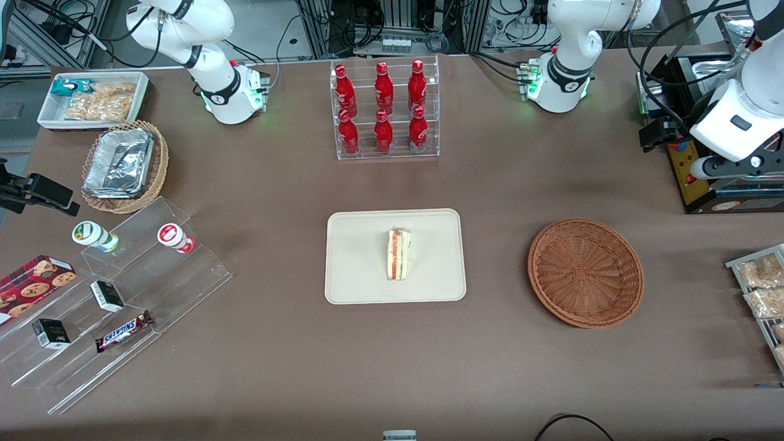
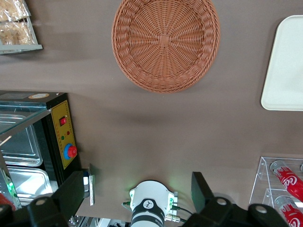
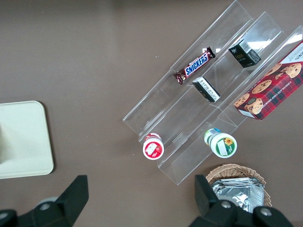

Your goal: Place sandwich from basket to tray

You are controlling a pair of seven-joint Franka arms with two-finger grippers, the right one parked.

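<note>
Sandwich stands on edge mid-tray, basket empty; hand spread open, raised over the table near the basket; risk: wedge topples if the tray is bumped.

The gripper hung high toward the working arm's end of the table, fingers spread, apparently short of the basket. Bare tablecloth lay between basket and tray. On the tray only the sandwich stood.

White left arm, black joints, black gripper.
</note>
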